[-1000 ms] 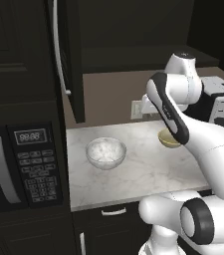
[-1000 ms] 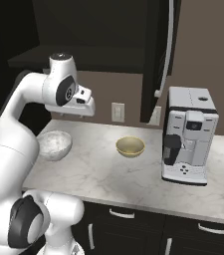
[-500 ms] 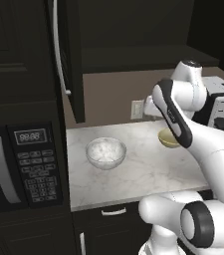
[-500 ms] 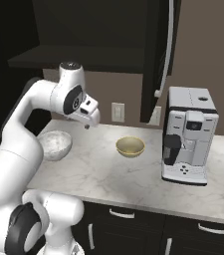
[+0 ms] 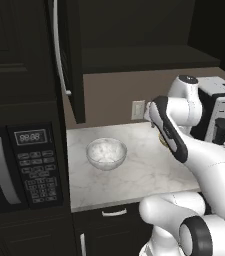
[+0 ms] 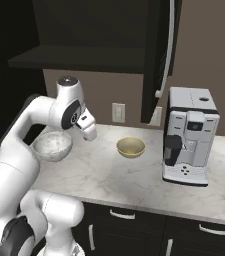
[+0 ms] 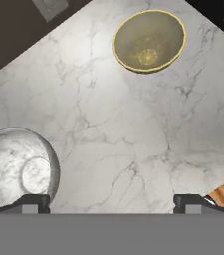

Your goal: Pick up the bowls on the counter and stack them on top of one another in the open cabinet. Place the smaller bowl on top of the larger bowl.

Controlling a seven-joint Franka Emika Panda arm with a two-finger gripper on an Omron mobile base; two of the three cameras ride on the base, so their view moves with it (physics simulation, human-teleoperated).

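The larger bowl, whitish-grey and speckled, stands on the left part of the counter. The smaller bowl, yellow-tan, rests near the middle; in the left base view my arm covers most of it. My gripper hangs open above the bare counter between the two bowls, pointing down, nothing between its fingertips. The cabinet shelf is above, its door swung open.
A coffee machine stands on the counter right of the smaller bowl. A microwave bounds the counter's left end. A wall outlet sits behind. The open door juts out over the counter.
My hand has dropped from up by the cabinet shelf to just over the counter, swinging toward the middle. The jaws stayed wide. Both bowls lie where they were.
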